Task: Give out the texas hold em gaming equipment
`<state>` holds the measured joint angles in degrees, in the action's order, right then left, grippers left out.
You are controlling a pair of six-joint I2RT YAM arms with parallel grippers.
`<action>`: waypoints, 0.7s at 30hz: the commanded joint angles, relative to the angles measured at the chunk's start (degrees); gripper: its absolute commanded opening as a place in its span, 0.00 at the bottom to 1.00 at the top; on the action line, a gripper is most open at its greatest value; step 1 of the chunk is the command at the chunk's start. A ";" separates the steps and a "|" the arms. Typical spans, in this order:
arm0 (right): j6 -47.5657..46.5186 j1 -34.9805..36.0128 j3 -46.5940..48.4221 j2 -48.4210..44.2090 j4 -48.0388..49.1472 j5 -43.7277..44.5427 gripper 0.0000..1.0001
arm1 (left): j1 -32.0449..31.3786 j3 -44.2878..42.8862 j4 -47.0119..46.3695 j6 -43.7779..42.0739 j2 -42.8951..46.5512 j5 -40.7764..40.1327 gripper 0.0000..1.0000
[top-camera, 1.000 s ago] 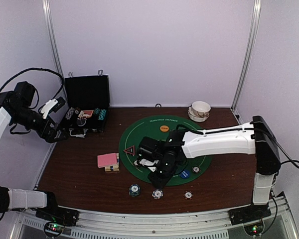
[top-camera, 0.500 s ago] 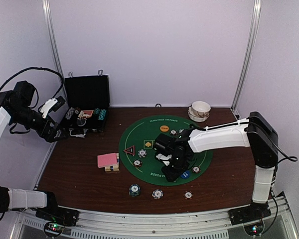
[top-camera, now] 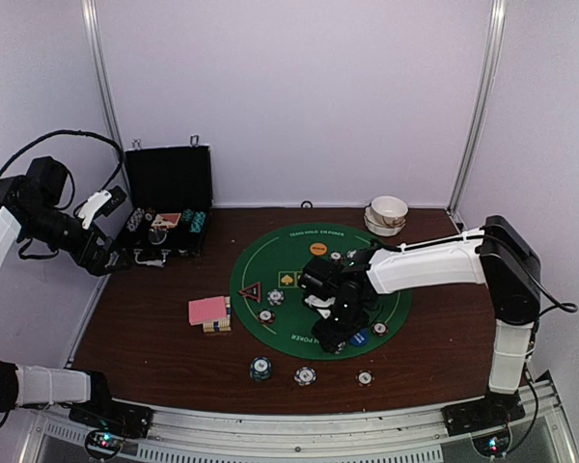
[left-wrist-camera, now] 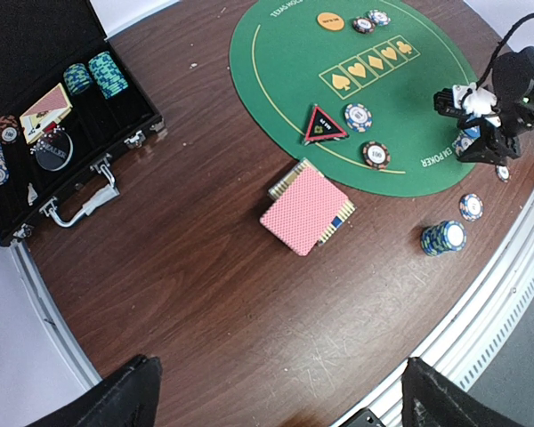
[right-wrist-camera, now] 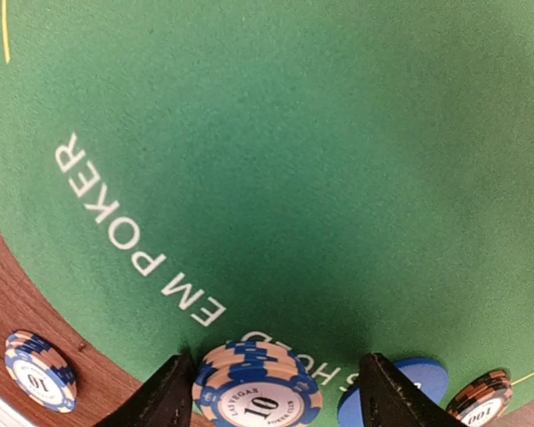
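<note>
A dark wooden table (top-camera: 145, 338) is covered at centre by a round green mat (top-camera: 299, 246). An open black case (top-camera: 164, 231) is set upper left, white bowls (top-camera: 387, 214) (stacked) upper right, a pink card deck (top-camera: 208, 311) left of centre, and poker chips (top-camera: 304, 375) along the bottom.

The right gripper (top-camera: 332, 338) hangs low over the near edge of the green mat (top-camera: 299, 253), just left of a blue disc (top-camera: 361, 338).
</note>
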<state>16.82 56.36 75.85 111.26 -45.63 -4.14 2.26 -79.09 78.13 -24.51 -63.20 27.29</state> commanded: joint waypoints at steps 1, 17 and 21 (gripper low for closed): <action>-0.31 1.48 4.79 -3.63 -2.53 1.23 0.67 | 0.36 -1.42 0.33 0.08 0.44 0.63 0.98; -4.75 15.35 25.19 5.77 -7.43 -3.89 0.84 | 0.37 -0.01 -0.91 0.24 1.26 0.35 0.98; -5.44 15.50 27.56 9.00 -7.51 -4.85 0.84 | 0.37 -0.27 -0.68 0.18 1.13 0.77 0.97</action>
<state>12.97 72.14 100.92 117.12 -51.44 -7.81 2.26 -79.09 78.11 -24.49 -62.59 27.27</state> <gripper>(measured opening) 0.837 0.976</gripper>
